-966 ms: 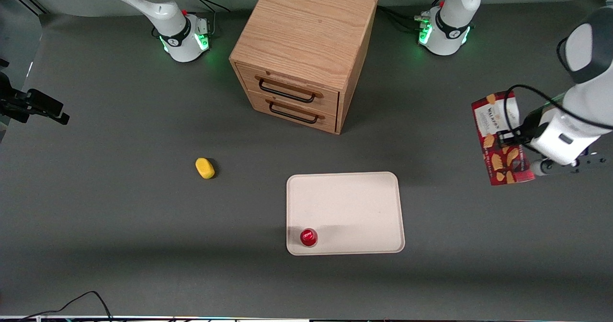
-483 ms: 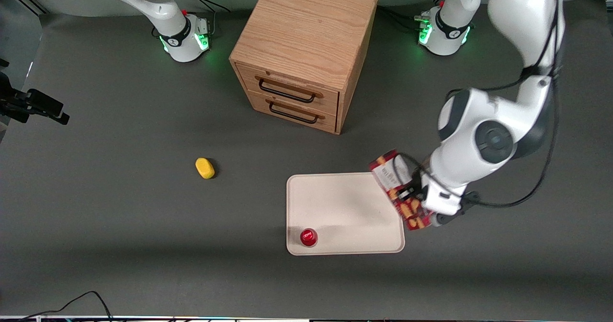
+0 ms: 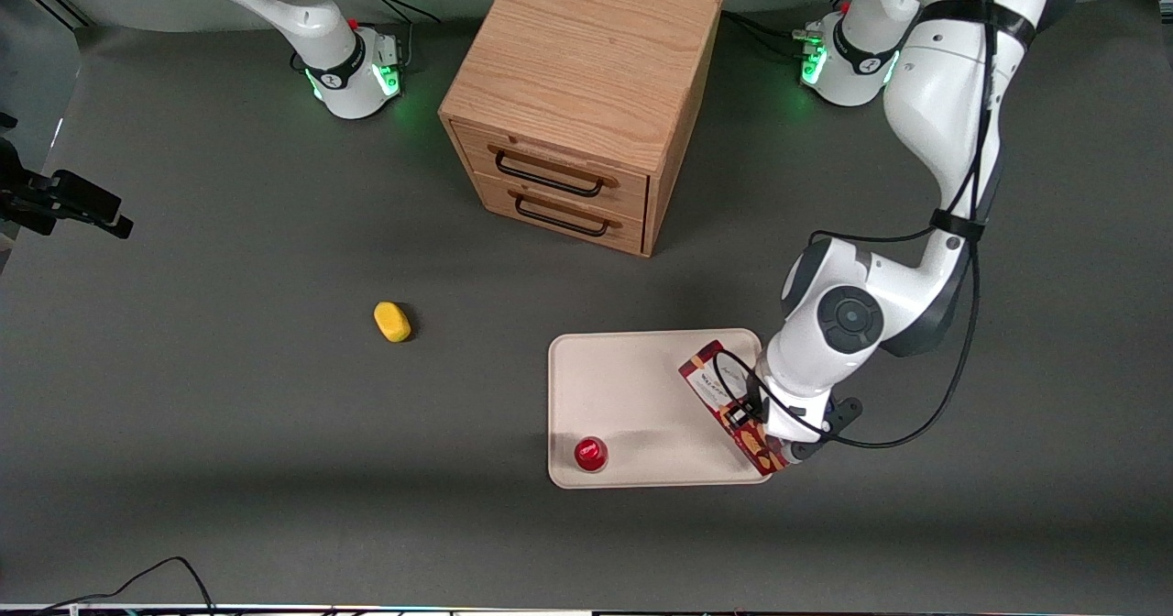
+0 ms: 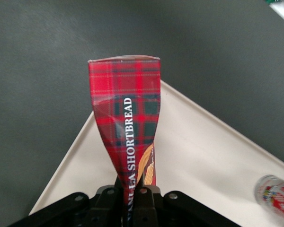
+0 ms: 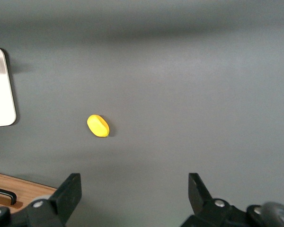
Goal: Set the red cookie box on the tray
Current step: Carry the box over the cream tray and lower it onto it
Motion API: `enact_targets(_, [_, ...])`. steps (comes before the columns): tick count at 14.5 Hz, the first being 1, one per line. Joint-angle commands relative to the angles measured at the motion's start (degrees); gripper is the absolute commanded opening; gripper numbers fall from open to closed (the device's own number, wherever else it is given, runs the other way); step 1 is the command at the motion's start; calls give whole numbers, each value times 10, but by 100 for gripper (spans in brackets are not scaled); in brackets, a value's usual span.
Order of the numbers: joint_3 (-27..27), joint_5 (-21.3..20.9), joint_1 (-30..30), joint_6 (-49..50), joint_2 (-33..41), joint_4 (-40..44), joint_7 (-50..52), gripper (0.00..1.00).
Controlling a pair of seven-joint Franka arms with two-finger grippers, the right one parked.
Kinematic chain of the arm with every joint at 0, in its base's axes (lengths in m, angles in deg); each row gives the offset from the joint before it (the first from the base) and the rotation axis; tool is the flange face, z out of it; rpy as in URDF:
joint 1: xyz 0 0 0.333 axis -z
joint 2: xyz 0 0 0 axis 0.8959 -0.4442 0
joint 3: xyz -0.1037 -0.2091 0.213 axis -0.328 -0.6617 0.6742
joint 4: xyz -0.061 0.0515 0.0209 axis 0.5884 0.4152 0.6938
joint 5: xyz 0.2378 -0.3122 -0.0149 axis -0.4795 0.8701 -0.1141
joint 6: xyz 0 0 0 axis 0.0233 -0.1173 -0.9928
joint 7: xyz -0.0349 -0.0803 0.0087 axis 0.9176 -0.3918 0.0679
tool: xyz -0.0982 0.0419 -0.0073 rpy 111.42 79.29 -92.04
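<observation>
The red cookie box [image 3: 710, 379], a long tartan carton with a white label end, is pinched in my left gripper [image 3: 753, 423]. It hangs slanted over the cream tray [image 3: 641, 387], at the tray's end toward the working arm. I cannot tell whether it touches the tray. In the left wrist view the gripper [image 4: 132, 196] is shut on the box [image 4: 128, 118], squeezing its lower part flat, with the tray [image 4: 203, 156] beneath.
A small round red-topped can [image 3: 591, 454] stands on the tray's near corner toward the parked arm and shows in the left wrist view [image 4: 279, 194]. A yellow lump [image 3: 392, 321] lies on the table. A wooden two-drawer cabinet [image 3: 586, 57] stands farther from the camera.
My left gripper has carried the box from the working arm's end of the table to over the tray and lowered it.
</observation>
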Motion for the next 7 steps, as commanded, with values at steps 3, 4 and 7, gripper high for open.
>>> enact_targets(3, [3, -68, 26, -20, -18, -15, 19, 0])
enact_targets(4, [3, -78, 26, -21, -24, -15, 19, 0])
enact_targets(7, [3, -85, 26, -31, -27, -21, 12, 36])
